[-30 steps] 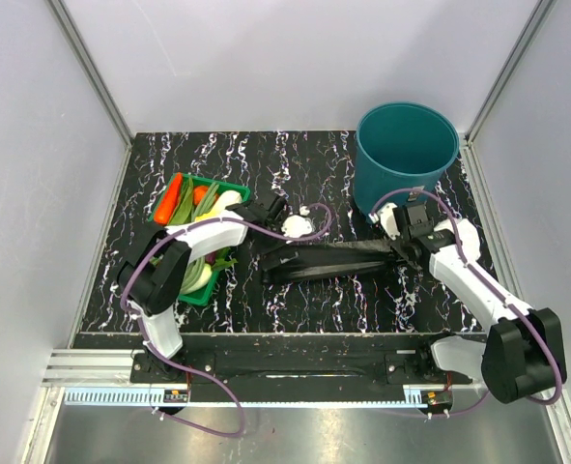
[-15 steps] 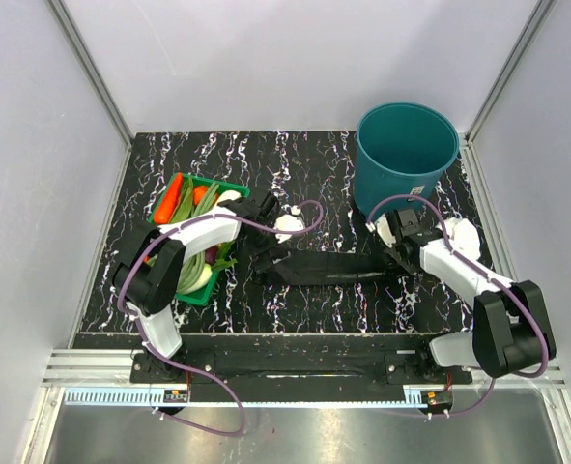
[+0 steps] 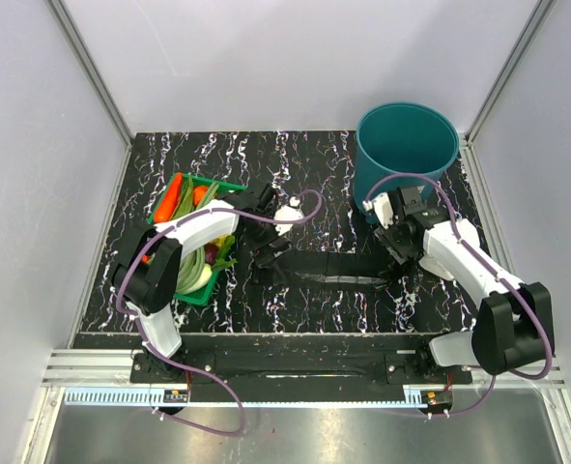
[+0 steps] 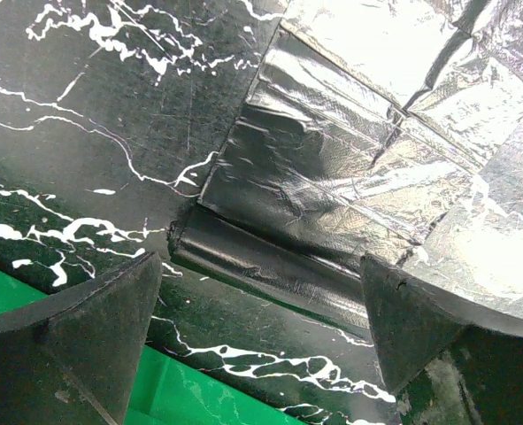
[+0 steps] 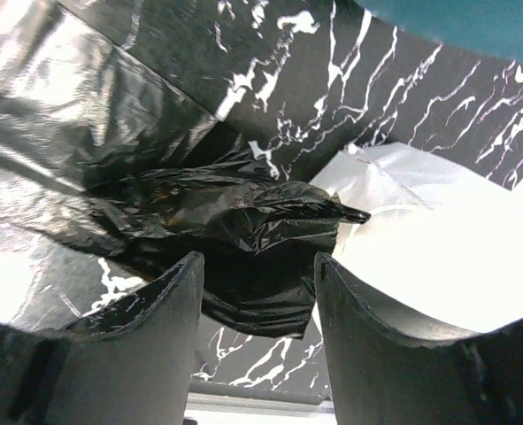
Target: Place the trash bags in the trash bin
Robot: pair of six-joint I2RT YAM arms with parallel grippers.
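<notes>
The trash bag (image 3: 328, 268) lies flat on the black marbled table (image 3: 304, 164) as a long glossy strip. It runs left to right between my two claws, a little nearer than the table's middle. It is outside the trash bin (image 3: 406, 145), a round teal bucket standing upright at the far right corner, with bare table between its base and the strip's right end.

My left claw (image 3: 266, 257) hangs over the strip's left end, released, its fingers (image 4: 84, 328) spread wide. From that wrist the film shows as folded, creased layers catching the light. Its folded edge rests on the table between and beyond the two tips, and neither tip presses it.

My right claw (image 3: 396, 263) is at the strip's right end, just near of the bin. There the film is bunched into a crumpled wad that sits between my fingertips. The jaws stand partway apart around it, but black film against dark fingers hides the contact, so I cannot tell whether I am gripping it or only bracketing it.

Left of my left claw sits the green vegetable tray (image 3: 219, 183), holding a long orange-red vegetable (image 3: 169, 198) and leafy greens.
</notes>
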